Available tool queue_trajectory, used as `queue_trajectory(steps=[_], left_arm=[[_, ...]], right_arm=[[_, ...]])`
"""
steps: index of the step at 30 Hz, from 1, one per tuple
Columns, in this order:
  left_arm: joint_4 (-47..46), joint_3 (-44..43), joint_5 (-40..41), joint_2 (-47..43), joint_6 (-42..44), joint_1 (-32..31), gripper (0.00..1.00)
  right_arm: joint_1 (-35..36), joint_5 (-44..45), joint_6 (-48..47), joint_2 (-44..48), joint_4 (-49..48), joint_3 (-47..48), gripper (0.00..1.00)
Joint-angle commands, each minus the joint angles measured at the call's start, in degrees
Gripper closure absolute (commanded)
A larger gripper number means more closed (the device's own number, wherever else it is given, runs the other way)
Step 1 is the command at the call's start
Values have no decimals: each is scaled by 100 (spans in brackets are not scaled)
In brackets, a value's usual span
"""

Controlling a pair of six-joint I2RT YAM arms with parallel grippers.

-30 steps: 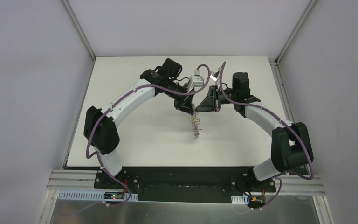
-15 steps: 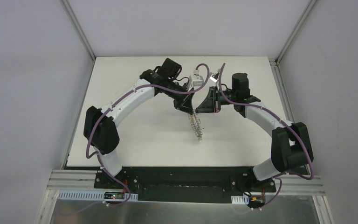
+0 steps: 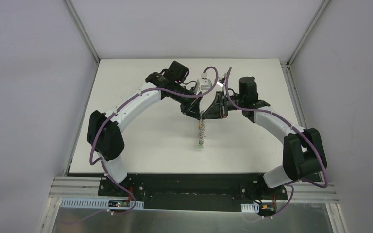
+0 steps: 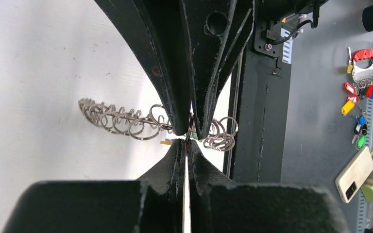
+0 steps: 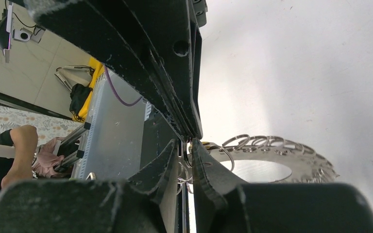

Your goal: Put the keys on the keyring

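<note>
Left gripper (image 3: 197,111) clamps tight on the keyring (image 3: 201,131) at its top, right gripper is part open there. It's swung back plumb, probably steadier for threading.

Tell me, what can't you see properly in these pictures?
Left wrist view: yellow key and green key are only specks; the left tool hides the rest.
Top view: keyring too small to tell whether any key is on it.
Right wrist view: keyring's lower part sits behind the right tool.
</note>
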State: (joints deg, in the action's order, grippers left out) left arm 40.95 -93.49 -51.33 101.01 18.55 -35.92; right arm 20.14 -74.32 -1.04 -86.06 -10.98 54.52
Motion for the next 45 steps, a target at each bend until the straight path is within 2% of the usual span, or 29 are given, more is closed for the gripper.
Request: queue_trajectory(steps=[1,6,10,11,15,18,22,36,45], left_arm=[[50,-26,-166,-140,-31,-15,100],[112,-37,-154,-110,33,-20,100],[156,-42,-142,-99,78,-29,100],[159,-31,-133,-99,82,-29,100],[207,-22,-115,-161,189,-29,100],[155,90,-58,-316,317,-20,86],[-24,296,111,-538,495,-21,78],[-111,199,354,-465,730,-90,74],[-27,144,291,-353,829,-160,76]], right_arm=[[82,-47,-151,211,-49,57,82],[80,-48,-151,194,-36,67,86],[80,10,-133,190,-35,76,100],[85,45,-126,185,-35,78,100],[73,3,-147,170,-40,93,100],[22,-113,-140,152,-48,109,100],[-18,-236,221,142,-379,80,100],[-28,-319,573,20,-564,102,100],[-40,-335,627,-72,-565,129,100]])
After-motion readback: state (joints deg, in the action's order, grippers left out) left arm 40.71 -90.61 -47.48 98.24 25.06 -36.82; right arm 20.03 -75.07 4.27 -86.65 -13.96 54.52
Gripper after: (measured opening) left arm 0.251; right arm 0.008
